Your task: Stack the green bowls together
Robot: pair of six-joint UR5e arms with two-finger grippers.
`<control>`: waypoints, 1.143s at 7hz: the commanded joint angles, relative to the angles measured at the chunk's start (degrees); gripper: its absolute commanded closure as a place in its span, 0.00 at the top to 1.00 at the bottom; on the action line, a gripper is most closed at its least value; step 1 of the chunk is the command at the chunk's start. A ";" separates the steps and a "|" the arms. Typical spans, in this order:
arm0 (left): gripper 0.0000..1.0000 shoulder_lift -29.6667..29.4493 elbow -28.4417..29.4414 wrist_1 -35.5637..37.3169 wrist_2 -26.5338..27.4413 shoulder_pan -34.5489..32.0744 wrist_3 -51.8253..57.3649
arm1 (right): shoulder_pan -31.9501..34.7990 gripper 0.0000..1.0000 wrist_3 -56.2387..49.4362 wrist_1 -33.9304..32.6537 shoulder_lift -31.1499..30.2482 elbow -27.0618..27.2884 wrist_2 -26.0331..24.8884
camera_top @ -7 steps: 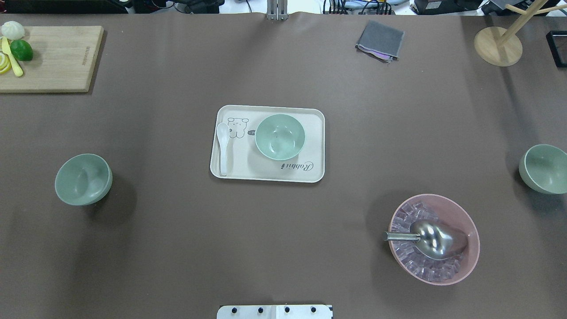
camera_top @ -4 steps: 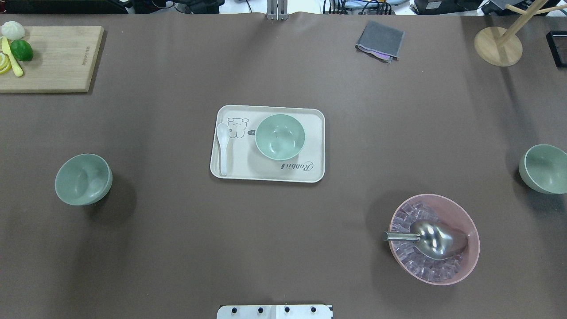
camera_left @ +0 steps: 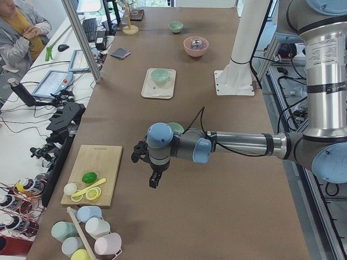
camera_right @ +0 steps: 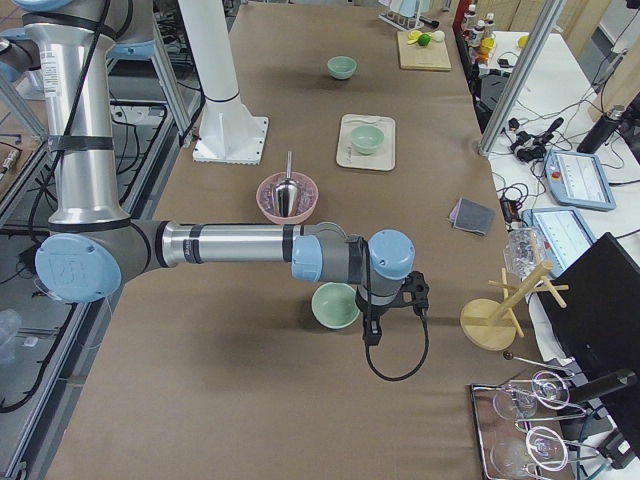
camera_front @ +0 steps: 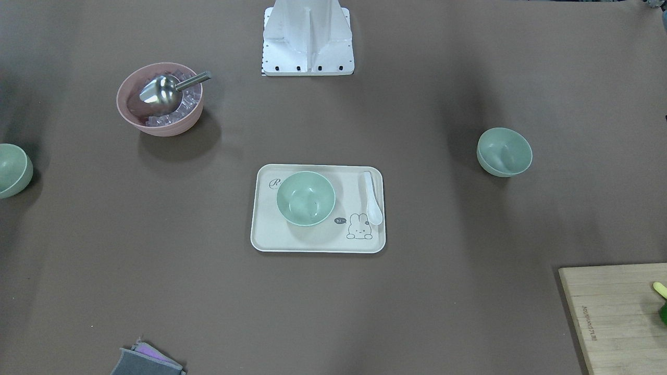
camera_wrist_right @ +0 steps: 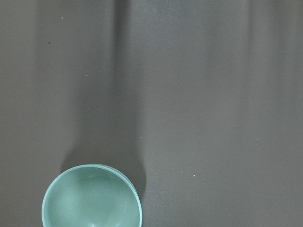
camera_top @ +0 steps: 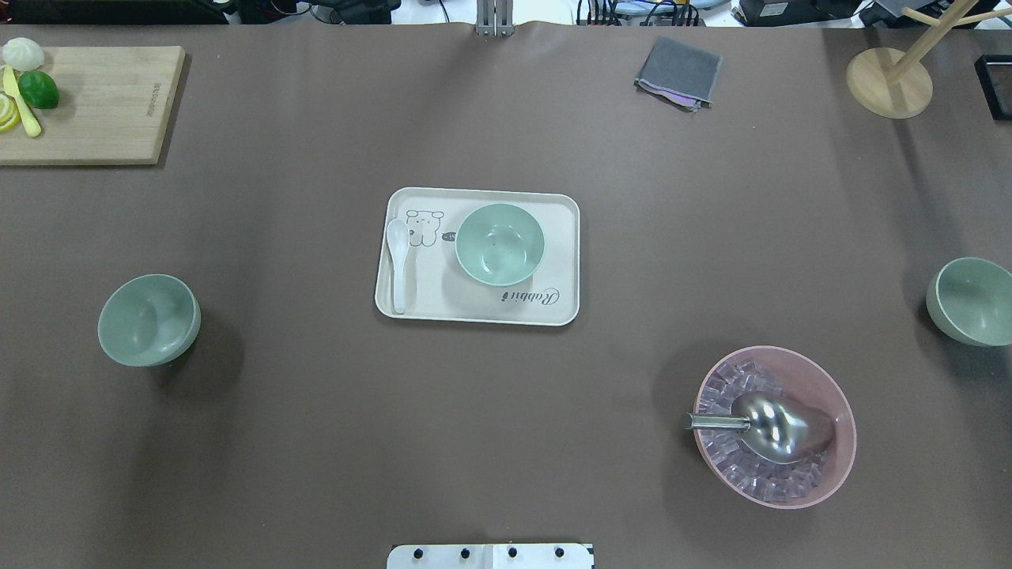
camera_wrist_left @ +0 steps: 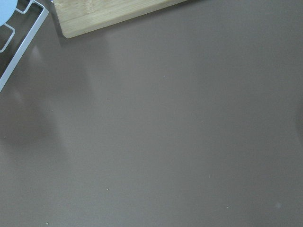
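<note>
Three pale green bowls stand apart. One (camera_top: 500,243) sits on the cream tray (camera_top: 474,307) mid-table. One (camera_top: 149,319) stands at the left, one (camera_top: 971,300) at the right edge. My left gripper (camera_left: 154,183) shows only in the exterior left view, hanging above the table beside the left bowl (camera_left: 174,127); I cannot tell if it is open. My right gripper (camera_right: 368,335) shows only in the exterior right view, just beside the right bowl (camera_right: 336,305); I cannot tell its state. The right wrist view shows that bowl (camera_wrist_right: 91,198) at the bottom left.
A pink bowl (camera_top: 775,427) of ice cubes with a metal scoop stands front right. A white spoon (camera_top: 397,265) lies on the tray. A cutting board (camera_top: 95,103) with a lime is far left, a grey cloth (camera_top: 678,73) and a wooden stand (camera_top: 889,83) far right.
</note>
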 commanded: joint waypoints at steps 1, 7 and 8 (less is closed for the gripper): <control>0.98 0.14 0.41 -1.49 0.01 -0.01 -0.05 | -0.03 1.00 0.09 0.73 -1.29 0.59 1.71; 0.98 0.67 -0.99 -4.83 -1.31 -0.01 -6.99 | -6.42 1.00 7.86 21.89 -5.78 -6.16 2.95; 0.98 0.67 -1.42 -5.02 -1.39 -0.10 -6.99 | -9.84 1.00 10.17 22.17 -5.43 -6.17 -1.41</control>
